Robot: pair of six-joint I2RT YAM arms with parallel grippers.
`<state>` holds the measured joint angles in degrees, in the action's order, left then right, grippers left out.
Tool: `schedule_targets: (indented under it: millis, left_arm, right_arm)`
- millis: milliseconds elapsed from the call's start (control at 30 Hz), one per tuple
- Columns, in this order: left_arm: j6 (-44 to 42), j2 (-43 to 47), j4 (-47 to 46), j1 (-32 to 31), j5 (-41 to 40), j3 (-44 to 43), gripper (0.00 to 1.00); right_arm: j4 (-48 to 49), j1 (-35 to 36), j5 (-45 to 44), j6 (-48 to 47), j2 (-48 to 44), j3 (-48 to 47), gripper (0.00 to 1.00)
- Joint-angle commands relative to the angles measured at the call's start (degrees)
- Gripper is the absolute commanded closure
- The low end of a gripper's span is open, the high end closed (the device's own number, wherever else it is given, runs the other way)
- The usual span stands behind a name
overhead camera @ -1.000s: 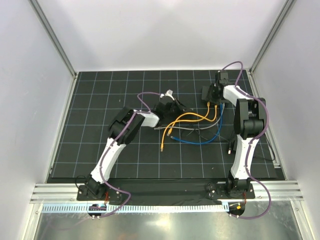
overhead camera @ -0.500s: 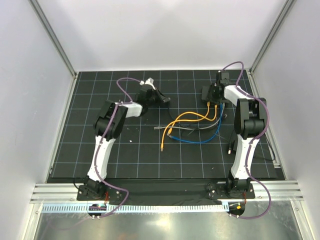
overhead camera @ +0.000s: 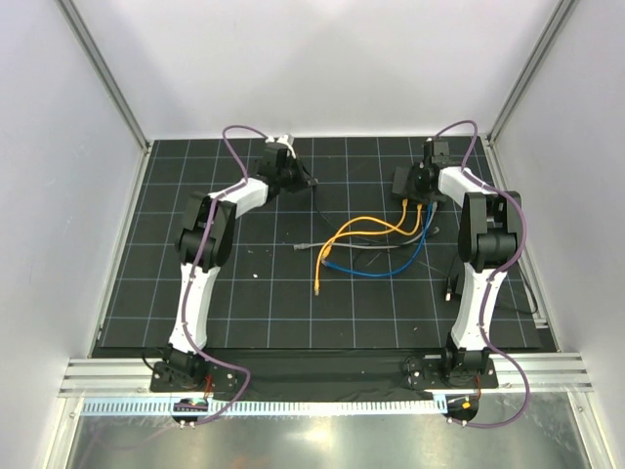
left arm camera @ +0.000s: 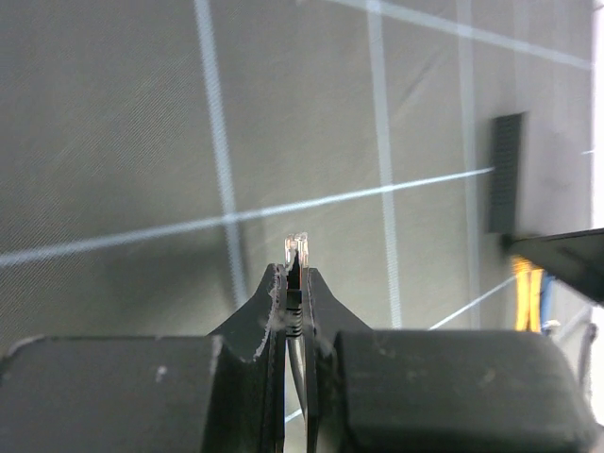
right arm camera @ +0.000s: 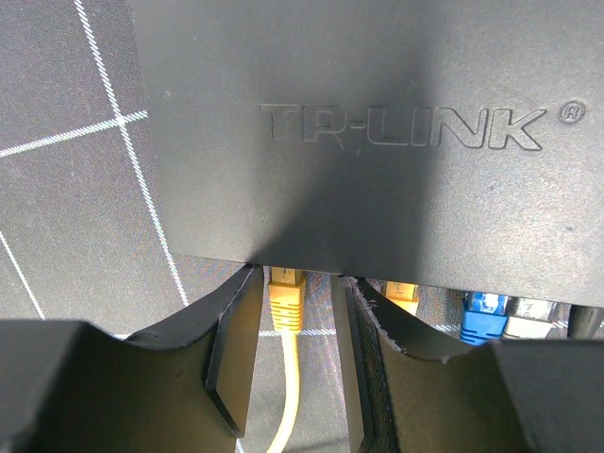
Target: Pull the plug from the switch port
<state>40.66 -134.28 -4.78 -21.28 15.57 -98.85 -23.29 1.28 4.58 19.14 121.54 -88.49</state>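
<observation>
White-walled black gridded mat [overhead camera: 244,293] underlies the switch [right arm camera: 377,189].

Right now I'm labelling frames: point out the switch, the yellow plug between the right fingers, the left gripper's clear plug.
switch [right arm camera: 377,198]: right wrist view, lid below the logo.
yellow plug [right arm camera: 284,300]: right wrist view, its boot.
clear plug [left arm camera: 296,248]: left wrist view, its tip.
</observation>
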Motion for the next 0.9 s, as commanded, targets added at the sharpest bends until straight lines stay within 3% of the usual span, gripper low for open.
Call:
schedule_targets:
  millis: [0,367,600,733,867]
  left_arm:
    - [-4.4,0.5,6.2,0.5,-3.3,-1.5,1.00]
    - [1.2,-3.8,3.6,-1.9,1.7,-6.8,1.00]
    - [2.4,-2.6,3.0,-2.7,1.8,-5.5,1.00]
    - [2.1,-1.7,4.3,-3.3,1.7,-5.5,1.00]
    - [2.4,-0.8,4.3,-3.9,2.0,-4.5,1.00]
  right_arm:
    - [1.2,-0.3,0.1,-0.6,0.7,-0.3,0.57]
    - [0.3,-0.1,0.4,-1.1,-1.5,-1.3,0.48]
    - [-7.8,2.8,-7.3,-4.9,-9.3,-4.3,0.31]
    - [-14.2,5.6,-11.6,-5.4,-14.8,-5.3,0.31]
    - [-16.1,9.7,-11.1,-6.7,-20.6,-1.8,0.38]
